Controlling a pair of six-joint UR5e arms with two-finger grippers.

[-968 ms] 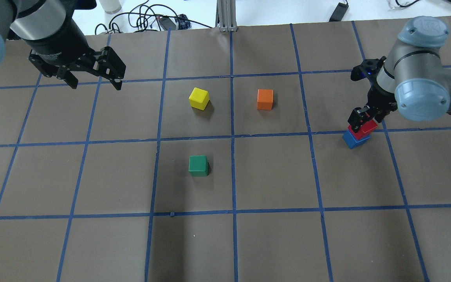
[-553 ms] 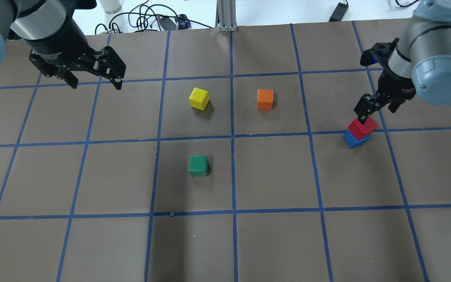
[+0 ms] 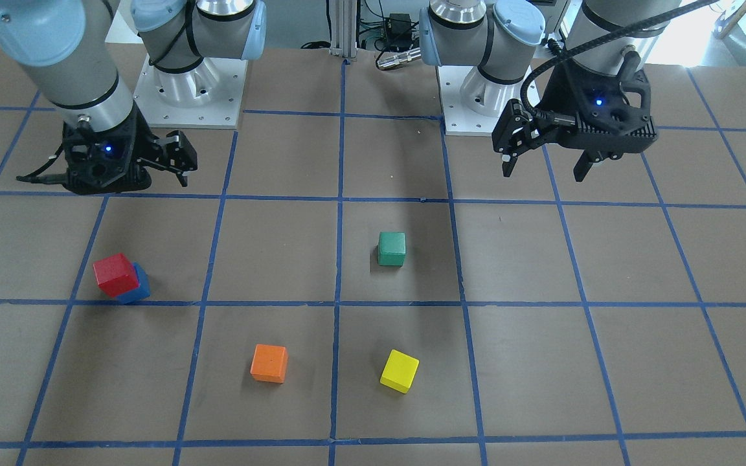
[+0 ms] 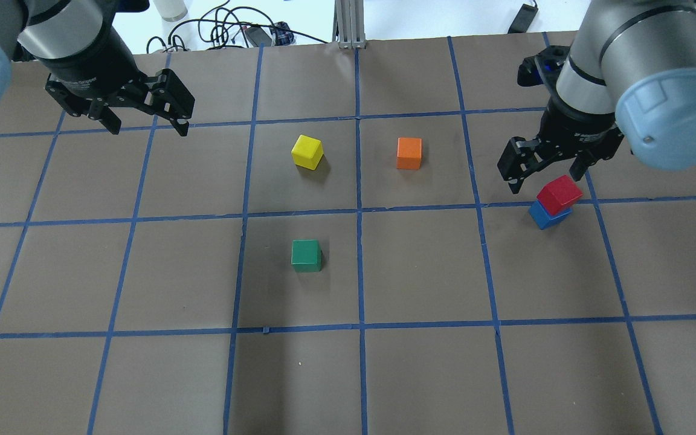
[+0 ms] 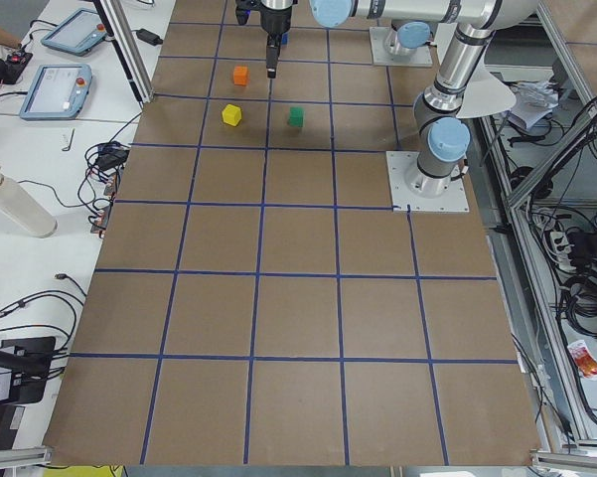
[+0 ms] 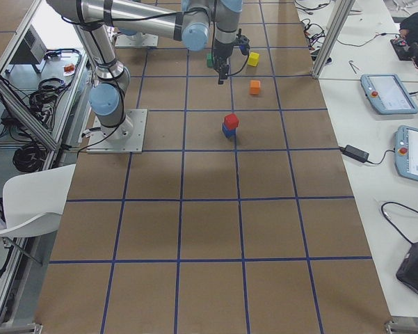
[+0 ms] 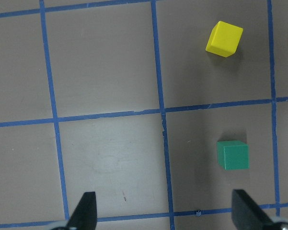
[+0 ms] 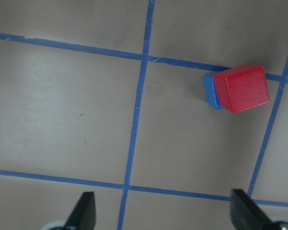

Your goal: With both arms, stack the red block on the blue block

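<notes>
The red block (image 4: 559, 193) sits on top of the blue block (image 4: 545, 215), turned a little against it, at the right of the table. The stack also shows in the front view, red block (image 3: 114, 274) over blue block (image 3: 140, 288), and in the right wrist view, red block (image 8: 241, 89) over blue block (image 8: 209, 91). My right gripper (image 4: 545, 179) is open and empty, raised above and just behind the stack, clear of it. My left gripper (image 4: 149, 130) is open and empty, raised over the far left of the table.
A yellow block (image 4: 307, 151) and an orange block (image 4: 409, 153) lie mid-table, and a green block (image 4: 306, 255) lies nearer me. The green block (image 7: 233, 155) and yellow block (image 7: 224, 39) show in the left wrist view. Cables and a post (image 4: 348, 24) lie beyond the far edge.
My right gripper has risen off the stack, still open. The red block stays on the blue block. The left arm has not moved.
</notes>
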